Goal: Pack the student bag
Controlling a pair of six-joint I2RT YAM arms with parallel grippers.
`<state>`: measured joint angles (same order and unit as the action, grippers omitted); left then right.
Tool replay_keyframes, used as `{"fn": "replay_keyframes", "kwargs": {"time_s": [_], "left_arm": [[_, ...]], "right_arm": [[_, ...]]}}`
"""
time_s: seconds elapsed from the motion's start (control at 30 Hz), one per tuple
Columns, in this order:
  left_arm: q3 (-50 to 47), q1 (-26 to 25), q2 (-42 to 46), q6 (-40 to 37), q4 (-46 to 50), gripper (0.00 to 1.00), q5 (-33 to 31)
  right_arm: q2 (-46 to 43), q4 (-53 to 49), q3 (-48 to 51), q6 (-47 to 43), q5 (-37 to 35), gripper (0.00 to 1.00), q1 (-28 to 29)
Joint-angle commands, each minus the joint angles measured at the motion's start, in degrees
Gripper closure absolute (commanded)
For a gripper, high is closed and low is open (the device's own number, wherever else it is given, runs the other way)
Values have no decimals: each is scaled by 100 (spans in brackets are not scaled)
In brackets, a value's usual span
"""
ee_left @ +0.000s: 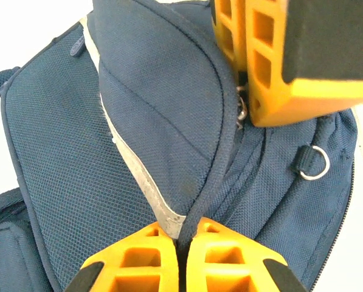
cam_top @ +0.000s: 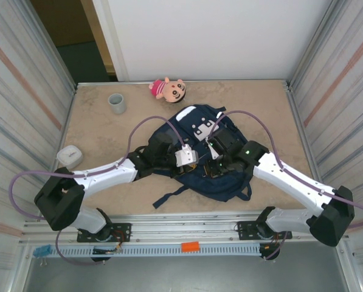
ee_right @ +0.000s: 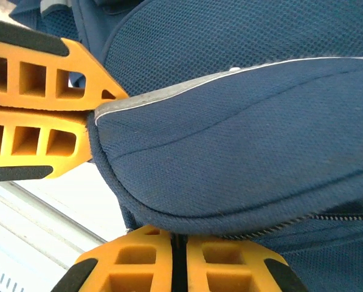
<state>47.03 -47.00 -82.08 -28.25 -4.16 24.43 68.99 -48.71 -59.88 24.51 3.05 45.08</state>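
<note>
The student bag (cam_top: 230, 182) lies flat on the tabletop (cam_top: 96, 131), about the middle of it, with both arms reaching in over it from the near edge. A dark strap (cam_top: 169, 198) trails off the bag's near-left corner onto the bare surface.

The left end effector (cam_top: 195, 163) sits over the bag's middle. In the left wrist view its orange fingers are pressed together (ee_left: 181, 240), pinching the corded edge of a navy flap (ee_left: 163, 103) of the student bag (ee_left: 65, 134), right where a pale grey stripe (ee_left: 138, 176) along the flap's edge ends. The flap is raised off the bag's body between the two end effectors.

The right end effector (cam_top: 213, 159) is just beside the left one, also over the bag's middle. In the right wrist view its fingers are closed tight (ee_right: 178, 240) on the lower seam of the same flap of the student bag (ee_right: 260, 121), with the left end effector (ee_right: 90, 121) clamped on the flap's corner at the left of that view. Seen from the left wrist, the right end effector (ee_left: 249, 91) meets the flap beside a small metal zipper pull (ee_left: 242, 109). A metal ring (ee_left: 315, 163) hangs on a loop of the bag, to the right of the flap.

Beyond the bag's far edge lies a pink doll (cam_top: 167, 89). A grey cup (cam_top: 117, 103) stands far-left of the bag, and a small white case (cam_top: 69, 157) rests well to the bag's left.
</note>
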Motion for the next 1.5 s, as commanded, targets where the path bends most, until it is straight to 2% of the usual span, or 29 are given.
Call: {"fn": "replay_keyframes", "kwargs": {"time_s": [0.0,0.17,0.37,0.4,0.43,0.47,0.53,0.63,0.7,0.77,0.8,0.9,0.93,1.0,1.2,1.3,1.47], "left_arm": [[107,103,294,-31,478,100,23],[-36,215,448,-154,782,100,-226],[-241,356,626,31,803,100,-393],[-261,359,667,175,777,98,-414],[-275,359,740,413,760,89,-456],[-294,361,842,778,731,76,-565],[-293,359,1064,1749,740,58,-979],[-229,359,1489,3639,1172,44,-1681],[-271,359,1755,5059,1603,38,-2126],[-456,359,1985,6344,1978,38,-2427],[-594,359,2054,6711,2014,38,-2447],[-1112,359,2116,7468,1704,41,-2454],[-1253,363,2075,7608,1505,45,-2473],[-1415,359,1932,7659,1105,51,-2433],[-1121,387,1054,7625,624,53,-2476],[-991,480,642,7789,355,60,-2517],[-600,676,107,7740,220,61,-2388]], "right_arm": [[-47,-872,-250,-253,-443,100,-491],[-248,-1087,-303,-604,-48,100,-1286],[-55,-1026,-329,-701,399,100,-1389],[-60,-953,-295,-652,493,100,-1361],[-84,-841,-254,-592,572,100,-1315],[-134,-729,-204,-535,646,100,-1271],[-234,-550,-119,-412,750,100,-1243],[-403,-317,-2,-266,821,100,-1213],[-462,-209,67,-190,837,100,-1203],[-507,-61,158,-125,882,100,-1173],[-515,-6,189,-96,905,100,-1156],[-526,70,257,-25,860,100,-1058],[-519,83,268,-3,824,100,-1006],[-547,138,306,65,789,100,-894],[-483,377,389,243,676,100,-513],[-414,356,341,247,589,100,-375],[-374,611,413,400,650,100,-188]]}}
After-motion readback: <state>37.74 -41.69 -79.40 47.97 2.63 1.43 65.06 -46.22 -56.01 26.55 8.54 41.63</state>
